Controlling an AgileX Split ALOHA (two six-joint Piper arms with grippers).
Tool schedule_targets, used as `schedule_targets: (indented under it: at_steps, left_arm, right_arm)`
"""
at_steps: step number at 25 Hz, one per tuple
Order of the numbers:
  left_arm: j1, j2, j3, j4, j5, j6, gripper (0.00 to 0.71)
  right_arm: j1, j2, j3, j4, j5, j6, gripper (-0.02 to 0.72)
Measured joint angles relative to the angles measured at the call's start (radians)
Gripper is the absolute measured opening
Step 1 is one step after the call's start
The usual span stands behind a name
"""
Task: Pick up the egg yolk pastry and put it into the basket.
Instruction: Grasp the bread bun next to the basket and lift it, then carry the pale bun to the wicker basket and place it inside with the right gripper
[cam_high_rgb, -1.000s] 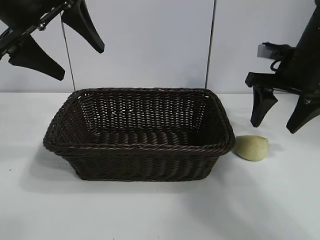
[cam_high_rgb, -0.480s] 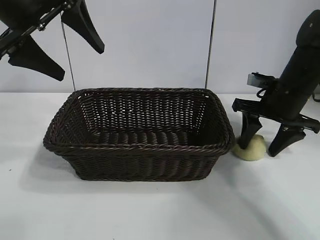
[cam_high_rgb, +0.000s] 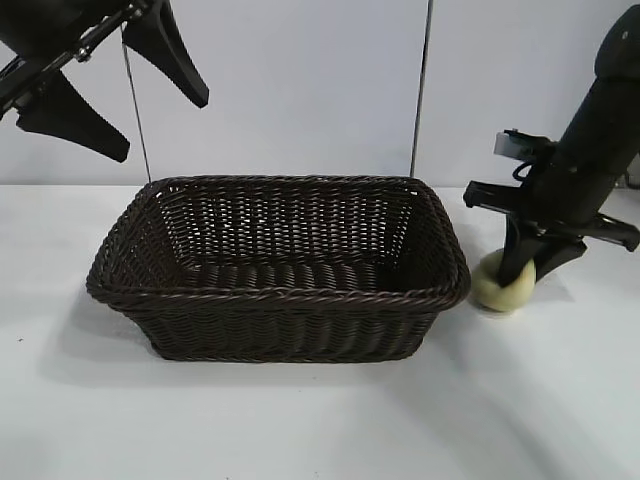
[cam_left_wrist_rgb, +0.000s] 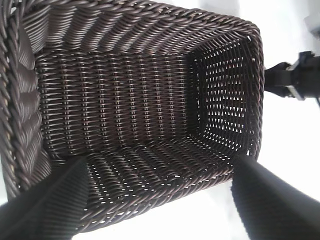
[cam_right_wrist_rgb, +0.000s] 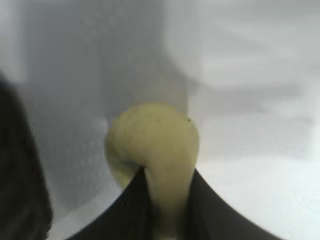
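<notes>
Right claw (cam_high_rgb: 528, 272) now down, pinching egg yolk pastry (cam_high_rgb: 497, 290) beside basket (cam_high_rgb: 280, 300).

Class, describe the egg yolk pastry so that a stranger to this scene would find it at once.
Find the large dark wicker basket on the white table. Just outside its right end sits the egg yolk pastry, squeezed in the right pincer. It is the only small, pale yellow-green, smooth lump there.

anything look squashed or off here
Yes: the small pale yellow-green pastry, on the white table beside the dark brown wicker basket, is pinched narrow between the right end effector fingers, bulging above them. Nothing else stands out.
</notes>
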Motion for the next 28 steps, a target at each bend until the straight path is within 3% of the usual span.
schedule_targets:
  at_steps: [11, 16, 20, 28]
  left_arm:
    - [0.000, 0.000, 0.000, 0.000, 0.012, 0.000, 0.571]
    - [0.000, 0.000, 0.000, 0.000, 0.017, 0.000, 0.571]
    - [0.000, 0.000, 0.000, 0.000, 0.017, 0.000, 0.571]
    - [-0.001, 0.000, 0.000, 0.000, 0.019, 0.000, 0.571]
  right_arm:
    - [0.000, -0.168, -0.133, 0.017, 0.181, -0.008, 0.114]
    - [0.000, -0.180, -0.134, 0.092, 0.208, -0.027, 0.114]
    - [0.016, -0.180, -0.134, 0.184, 0.215, -0.092, 0.113]
    - [0.186, -0.180, -0.134, 0.196, 0.199, -0.111, 0.113]
